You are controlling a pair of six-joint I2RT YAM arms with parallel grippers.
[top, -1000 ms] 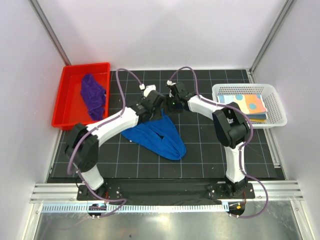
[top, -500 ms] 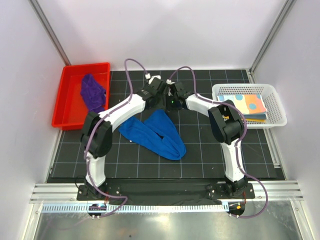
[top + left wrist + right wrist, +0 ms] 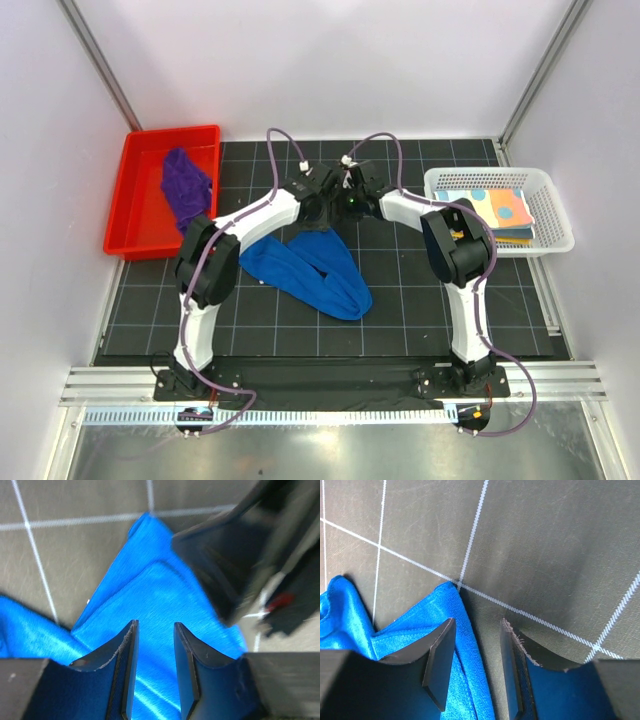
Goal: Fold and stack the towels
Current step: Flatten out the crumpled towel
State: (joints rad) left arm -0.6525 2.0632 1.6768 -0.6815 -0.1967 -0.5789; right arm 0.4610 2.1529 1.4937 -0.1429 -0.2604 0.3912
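Observation:
A royal blue towel [image 3: 310,272] lies bunched in a V shape on the black mat. Both grippers meet over its far corner. My left gripper [image 3: 154,670] is open, its jaws apart just above the blue cloth [image 3: 155,590], nothing pinched between them. My right gripper [image 3: 475,665] is also open, straddling the towel's edge [image 3: 465,645], with one finger over cloth and the other over bare mat. A purple towel [image 3: 186,190] lies crumpled in the red tray [image 3: 135,215]. A patterned towel [image 3: 497,212] lies folded in the white basket [image 3: 545,205].
The black gridded mat [image 3: 420,300] covers the table. The red tray stands at the far left and the white mesh basket at the far right. The right gripper's dark body [image 3: 235,555] looms close in the left wrist view. White walls enclose the cell.
The left arm has swung its gripper towards the back and right, up to the towel's far corner beside the right gripper. The towel's far tip has pulled back slightly.

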